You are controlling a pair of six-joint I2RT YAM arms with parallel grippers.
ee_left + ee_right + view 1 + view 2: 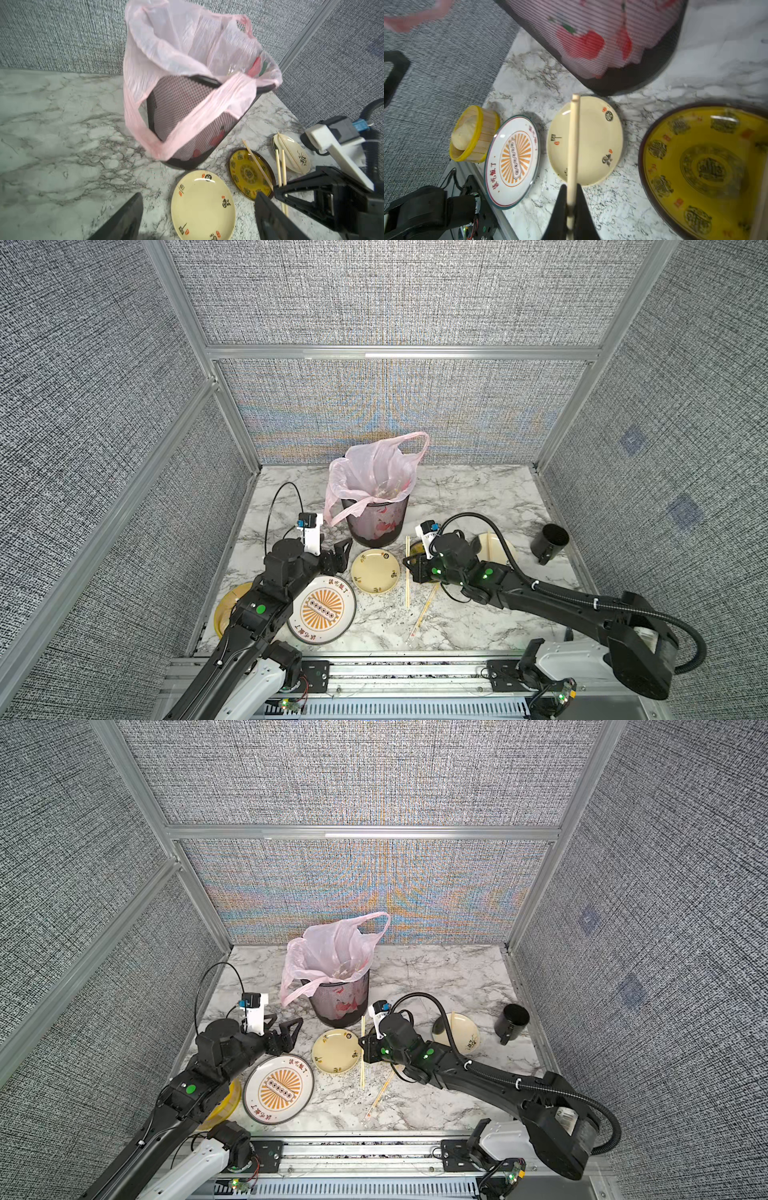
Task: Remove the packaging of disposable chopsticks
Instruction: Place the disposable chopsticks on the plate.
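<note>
Nearest the rail, a clear sleeve (417, 626) with red print lies slanted on the marble table (457, 497), sticks inside it, close to the right arm. Left of it sits a sunburst plate (322, 608), with a yellow tub (473, 135) just beyond it by the side wall. Further in, beside the cream plate (376, 572), the right gripper (571, 188) is clamped tight on 2 bare chopsticks (574, 141). The left gripper (281, 1024) hangs between the sunburst plate and the bin (376, 526), jaws wide apart with nothing between them. A pink bag (374, 468) lines the bin. A black cup (548, 543) stands far right.
</note>
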